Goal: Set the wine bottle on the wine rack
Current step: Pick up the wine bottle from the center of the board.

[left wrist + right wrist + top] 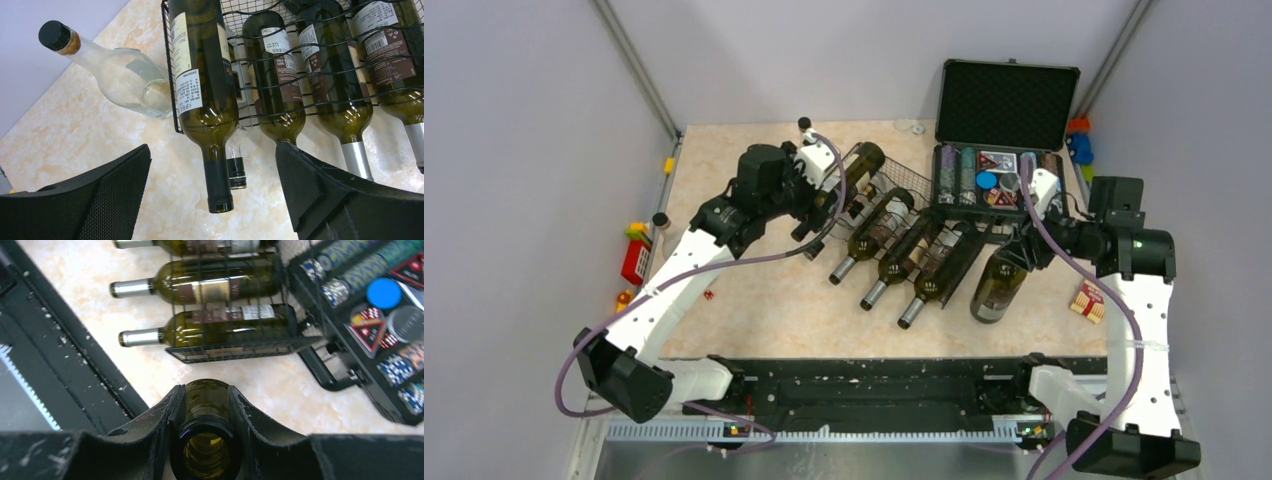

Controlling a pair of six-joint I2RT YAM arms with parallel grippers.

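The right hand [205, 392] is pinched tight on the neck of the dark green glass wine bottle [999, 285]. The bottle is held in the air, tilted, above the beige marble-patterned desk [764, 300]. It is just beside the right end of the black wire-mesh wine rack [904, 180] — not yet in any cradle. The left hand [212, 150] hangs spread wide and empty at the rack's left side. Several dark bottles [904, 250] lie in the rack. As I judge it, the grasp and the lift are made — the rest of the tilt to lying flat and the setting into a free cradle are left to do.
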